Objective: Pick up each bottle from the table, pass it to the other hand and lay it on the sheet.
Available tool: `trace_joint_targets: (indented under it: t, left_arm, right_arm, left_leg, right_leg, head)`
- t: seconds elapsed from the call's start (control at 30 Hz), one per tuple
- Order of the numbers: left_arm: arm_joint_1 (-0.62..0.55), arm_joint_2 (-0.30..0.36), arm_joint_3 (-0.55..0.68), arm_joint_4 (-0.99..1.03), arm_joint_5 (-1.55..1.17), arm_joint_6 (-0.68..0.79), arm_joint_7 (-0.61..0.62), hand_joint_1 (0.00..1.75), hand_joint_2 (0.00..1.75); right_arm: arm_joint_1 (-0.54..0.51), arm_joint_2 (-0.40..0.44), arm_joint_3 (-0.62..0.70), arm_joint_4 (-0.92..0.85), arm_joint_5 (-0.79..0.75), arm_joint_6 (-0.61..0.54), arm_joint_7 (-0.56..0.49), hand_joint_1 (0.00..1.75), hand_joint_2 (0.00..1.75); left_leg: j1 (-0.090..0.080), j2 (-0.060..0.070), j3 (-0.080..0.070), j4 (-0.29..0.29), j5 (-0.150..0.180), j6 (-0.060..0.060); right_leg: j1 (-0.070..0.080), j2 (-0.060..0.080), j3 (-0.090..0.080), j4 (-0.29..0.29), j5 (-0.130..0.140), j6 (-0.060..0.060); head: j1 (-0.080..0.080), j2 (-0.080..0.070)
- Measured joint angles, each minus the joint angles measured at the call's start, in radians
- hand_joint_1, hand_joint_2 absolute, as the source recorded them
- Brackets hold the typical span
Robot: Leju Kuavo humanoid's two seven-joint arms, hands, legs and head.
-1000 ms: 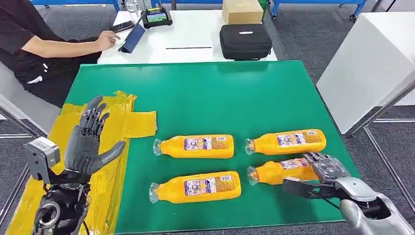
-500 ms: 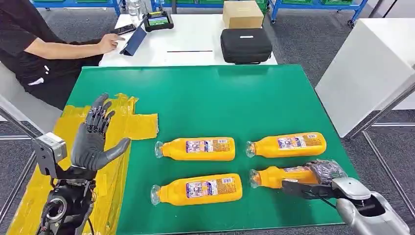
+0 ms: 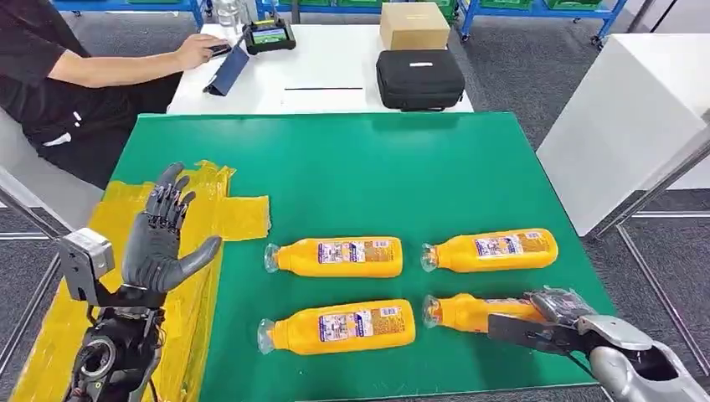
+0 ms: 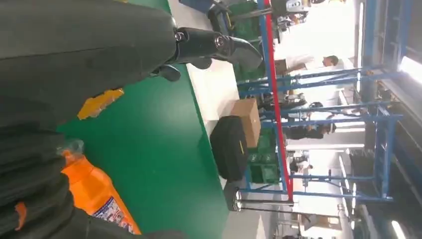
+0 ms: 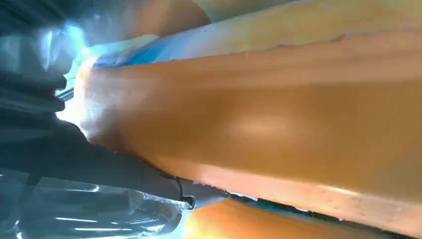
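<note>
- The green table [image 3: 352,167] lies in front of me, with a white table [image 3: 335,59] beyond its far edge where a person [image 3: 50,75] sits at the far left.
- The yellow sheet [image 3: 239,213] covers the left side of the green table and runs down to its near left corner; no bottle lies on it yet.
- Four orange bottles lie on their sides on the right half, necks pointing left: a far left bottle [image 3: 335,256], a far right bottle [image 3: 494,249], a near left bottle [image 3: 339,325] and a near right bottle [image 3: 469,311].
- My left hand [image 3: 159,239] is raised over the sheet, palm facing sideways, fingers spread wide, holding nothing.
- My right hand [image 3: 557,314] is wrapped round the base end of the near right bottle, thumb on the near side, fingers over the top. The right wrist view shows orange bottle wall [image 5: 259,119] pressed close against my hand. I judge the grip closed, though the bottle seems to rest on the table.
- Step in hand, as I read it: the first pickup, with nothing yet delivered.
- Next I should lift the bottle level, carry it left over the near left bottle, and meet my waiting left hand, letting go only once that hand has closed.
</note>
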Motion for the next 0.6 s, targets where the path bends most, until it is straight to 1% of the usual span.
trace_joint_targets:
  t: [0.07,0.1,0.17,0.2,0.27,0.33,0.4,0.47,0.6]
  left_arm:
    - [0.001,0.0,0.0,0.0,0.0,0.0,0.0,0.0,1.75]
    - [0.001,0.0,0.0,0.0,0.003,-0.001,0.0,0.0,1.75]
    - [0.011,0.003,0.005,-0.002,0.022,-0.002,-0.003,0.0,1.75]
    - [0.023,0.006,0.013,-0.008,0.032,-0.002,-0.007,0.0,1.75]
    - [0.056,0.008,0.035,-0.029,0.053,-0.002,-0.011,0.0,1.75]
    - [0.087,0.008,0.062,-0.055,0.07,-0.005,-0.014,0.0,1.75]
    - [0.103,0.008,0.076,-0.07,0.073,-0.009,-0.015,0.0,1.75]
    - [0.116,0.008,0.086,-0.083,0.077,-0.01,-0.015,0.0,1.75]
    - [0.141,0.008,0.107,-0.107,0.115,-0.01,-0.01,0.0,1.75]
  right_arm:
    - [0.016,-0.004,-0.011,-0.017,-0.012,0.001,-0.003,1.75,1.75]
    - [0.026,-0.006,-0.022,-0.026,-0.056,-0.001,-0.017,1.75,1.75]
    - [0.075,-0.015,-0.073,-0.076,-0.242,-0.006,-0.068,1.75,1.75]
    - [0.118,-0.019,-0.116,-0.126,-0.347,-0.006,-0.092,1.75,1.75]
    - [0.204,-0.019,-0.209,-0.227,-0.479,0.008,-0.119,1.75,1.75]
    - [0.245,-0.021,-0.324,-0.314,-0.577,0.045,-0.131,1.75,1.75]
    - [0.257,-0.026,-0.42,-0.364,-0.616,0.064,-0.147,1.75,1.75]
    - [0.267,-0.027,-0.484,-0.401,-0.642,0.074,-0.168,1.75,1.75]
    - [0.3,-0.012,-0.599,-0.471,-0.654,0.045,-0.2,1.75,1.75]
  left_leg:
    - [0.0,0.0,0.0,0.0,0.0,0.0]
    - [0.0,0.0,0.0,0.0,-0.001,0.0]
    - [0.0,-0.001,-0.002,0.0,-0.002,0.0]
    - [0.0,-0.002,-0.005,0.0,-0.001,0.0]
    - [-0.003,-0.003,-0.015,0.0,0.001,0.001]
    - [-0.008,0.0,-0.02,0.0,0.001,0.001]
    - [-0.008,0.001,-0.02,0.0,0.001,0.001]
    - [-0.008,0.0,-0.02,0.0,0.001,0.001]
    - [-0.008,0.0,-0.023,0.0,0.001,0.001]
  right_leg:
    - [0.0,0.0,0.0,0.0,-0.001,0.001]
    - [0.0,0.0,0.0,0.0,-0.001,0.001]
    - [0.0,-0.001,0.0,0.0,-0.001,0.001]
    - [0.0,-0.001,0.006,0.001,-0.001,0.001]
    - [-0.001,-0.002,-0.002,0.005,0.0,0.003]
    - [-0.006,0.0,-0.012,0.009,0.0,0.003]
    - [-0.006,0.001,-0.014,0.009,0.0,0.002]
    - [-0.007,0.0,-0.015,0.009,0.0,0.002]
    - [-0.007,0.0,-0.016,0.009,-0.001,0.002]
  head:
    - [0.0,0.0]
    - [0.0,0.0]
    - [0.001,0.0]
    - [0.0,0.0]
    - [-0.001,0.0]
    - [-0.003,0.0]
    - [-0.002,0.0]
    - [-0.002,0.0]
    - [-0.002,0.0]
